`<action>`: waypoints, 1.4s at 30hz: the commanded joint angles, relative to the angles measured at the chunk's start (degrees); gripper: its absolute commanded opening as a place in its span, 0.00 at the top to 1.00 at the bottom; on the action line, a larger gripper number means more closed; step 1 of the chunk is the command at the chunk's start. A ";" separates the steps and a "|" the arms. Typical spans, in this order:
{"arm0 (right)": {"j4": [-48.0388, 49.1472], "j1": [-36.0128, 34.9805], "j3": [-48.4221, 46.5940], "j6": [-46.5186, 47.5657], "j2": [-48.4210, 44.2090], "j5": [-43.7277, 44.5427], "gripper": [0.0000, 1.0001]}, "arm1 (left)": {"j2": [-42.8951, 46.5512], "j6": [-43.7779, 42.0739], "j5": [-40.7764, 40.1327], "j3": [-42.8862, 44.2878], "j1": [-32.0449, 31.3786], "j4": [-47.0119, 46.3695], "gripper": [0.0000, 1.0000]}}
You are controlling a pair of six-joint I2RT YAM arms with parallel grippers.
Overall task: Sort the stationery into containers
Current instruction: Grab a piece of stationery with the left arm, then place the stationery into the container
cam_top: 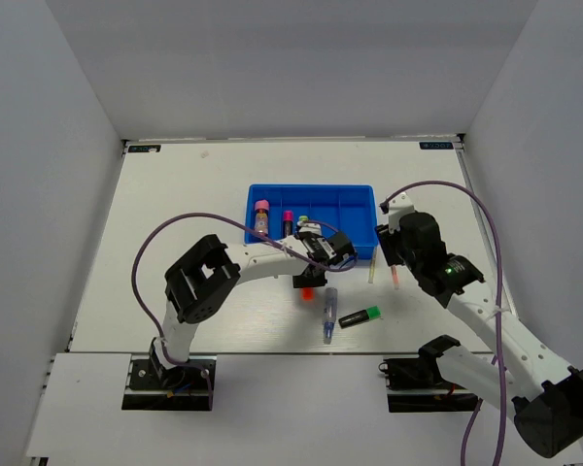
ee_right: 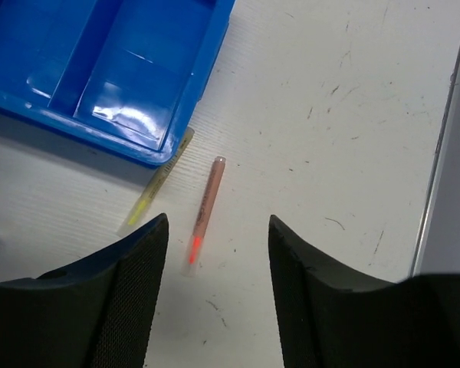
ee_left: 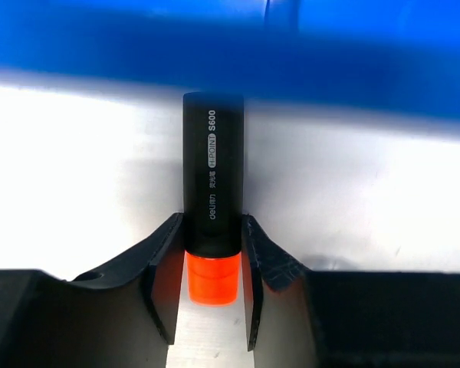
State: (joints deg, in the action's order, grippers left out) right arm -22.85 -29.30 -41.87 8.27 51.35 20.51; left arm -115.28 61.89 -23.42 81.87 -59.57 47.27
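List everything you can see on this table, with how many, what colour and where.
tray: one, bright blue, divided, mid-table
glue stick: one, pink cap, tray's left end
pink-capped highlighter: one, black, in the tray beside the glue stick
orange-capped highlighter: one, black, just outside the tray's near wall
green-capped highlighter: one, black, on the table nearer the arms
pen: one, clear, blue tip, left of the green-capped highlighter
yellow stick: one, pale, at the tray's corner
pink stick: one, beside the yellow stick, apart
left end effector: black, closed on the orange-capped highlighter
right end effector: black, open over the pink stick
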 commanded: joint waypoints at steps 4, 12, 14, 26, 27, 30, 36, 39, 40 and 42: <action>1.41 0.47 0.73 1.39 -1.61 -0.74 0.69 | 9.45 -6.32 -4.08 5.05 -1.60 5.91 0.96; -0.09 0.56 0.82 2.71 -1.96 -5.47 1.00 | 12.80 -14.16 -4.80 15.95 2.87 10.92 0.97; -0.61 0.65 0.82 3.24 -1.96 -6.71 0.85 | 12.28 -16.61 -2.96 18.50 6.12 10.74 0.97; -2.99 0.38 1.00 7.45 -1.08 -14.80 0.95 | -5.29 -23.66 6.90 39.33 20.28 11.09 0.90; -3.25 0.47 1.08 7.63 -1.17 -15.67 0.82 | -5.82 -23.48 7.42 38.73 20.63 10.92 0.90; -3.25 0.38 1.17 8.42 -1.26 -16.82 0.47 | -6.36 -22.78 9.26 35.48 21.95 8.55 0.88; -2.90 0.38 1.44 8.78 -0.64 -16.21 0.44 | -6.71 -22.07 10.41 31.78 21.87 7.14 0.86; -2.99 0.38 1.44 8.78 -0.55 -16.47 0.31 | -6.62 -22.25 10.41 30.46 21.52 6.79 0.70; -3.16 0.47 1.52 8.86 -0.64 -16.73 0.27 | -6.71 -22.16 10.50 30.11 21.43 6.70 0.64; -3.34 0.38 1.53 9.30 -0.55 -16.91 0.21 | -7.06 -22.07 10.67 30.02 21.43 6.87 0.45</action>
State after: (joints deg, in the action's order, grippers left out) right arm -26.57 -28.88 -40.56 16.86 50.89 4.43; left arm -124.31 39.94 -13.74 112.20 -37.85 55.22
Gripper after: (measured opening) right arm 0.774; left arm 0.514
